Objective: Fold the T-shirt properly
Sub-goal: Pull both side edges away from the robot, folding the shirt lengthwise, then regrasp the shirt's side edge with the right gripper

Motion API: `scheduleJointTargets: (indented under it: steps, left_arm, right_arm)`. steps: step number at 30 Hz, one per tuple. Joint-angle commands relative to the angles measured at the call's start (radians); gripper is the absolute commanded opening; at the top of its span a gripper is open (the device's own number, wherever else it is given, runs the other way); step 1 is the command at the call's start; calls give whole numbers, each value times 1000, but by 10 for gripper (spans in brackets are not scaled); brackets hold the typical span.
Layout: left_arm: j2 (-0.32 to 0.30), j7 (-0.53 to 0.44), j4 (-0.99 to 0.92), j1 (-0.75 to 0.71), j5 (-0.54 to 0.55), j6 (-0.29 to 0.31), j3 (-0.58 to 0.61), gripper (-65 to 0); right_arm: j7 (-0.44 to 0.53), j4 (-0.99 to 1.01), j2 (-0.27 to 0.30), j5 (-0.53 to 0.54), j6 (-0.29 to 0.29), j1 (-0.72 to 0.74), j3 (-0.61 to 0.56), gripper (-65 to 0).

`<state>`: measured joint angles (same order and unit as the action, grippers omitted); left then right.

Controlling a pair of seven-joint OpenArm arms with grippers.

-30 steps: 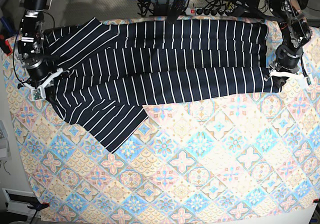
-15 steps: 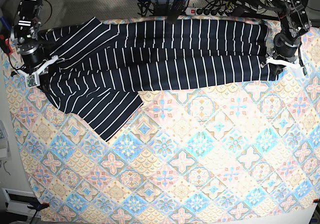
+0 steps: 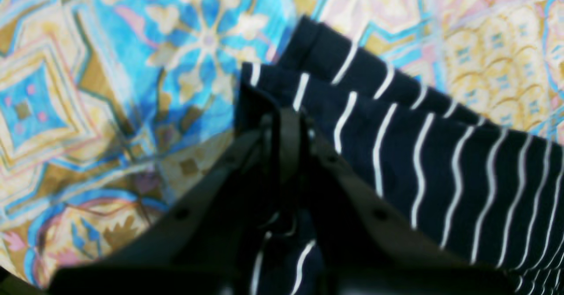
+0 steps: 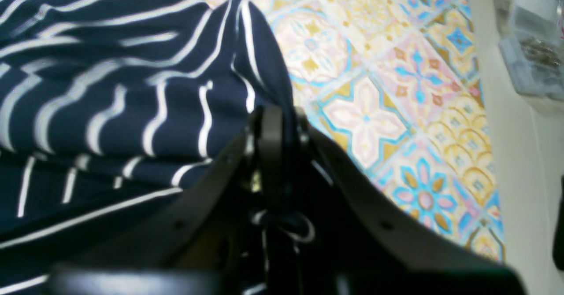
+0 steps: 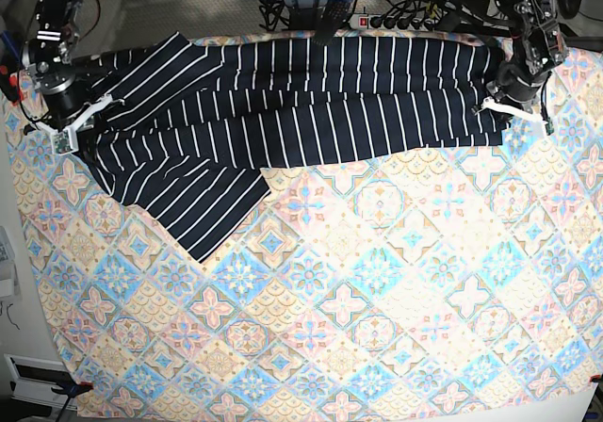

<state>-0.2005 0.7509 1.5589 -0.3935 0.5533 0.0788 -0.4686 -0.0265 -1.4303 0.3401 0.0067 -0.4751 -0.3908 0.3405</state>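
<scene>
Your shirt (image 5: 301, 102) lies folded lengthwise along the worktop's (image 5: 377, 300) far edge; both arms' jaws pinch its ends.

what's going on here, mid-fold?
Yes, mid-fold. Both arms hold the T-shirt, which is stretched across the far side of the patterned cloth. The left end effector is shut on its layered edge at one end, and the right end effector is shut on a bunched edge at the other. One sleeve still lies splayed toward the near side, not folded in.
</scene>
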Motion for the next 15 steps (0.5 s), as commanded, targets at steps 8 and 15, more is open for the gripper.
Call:
scheduleJointTargets:
  steps: [8, 15]
  left_arm:
    - [-14, -12, 16, 0, 9, -3, -12, -476]
    - [-14, -17, 16, 3, 11, -3, -12, -476]
  right_arm:
    - [18, -23, -3, 16, 16, 19, 104, -495]
    - [-63, -43, -63, 14, 16, 120, 159, -428]
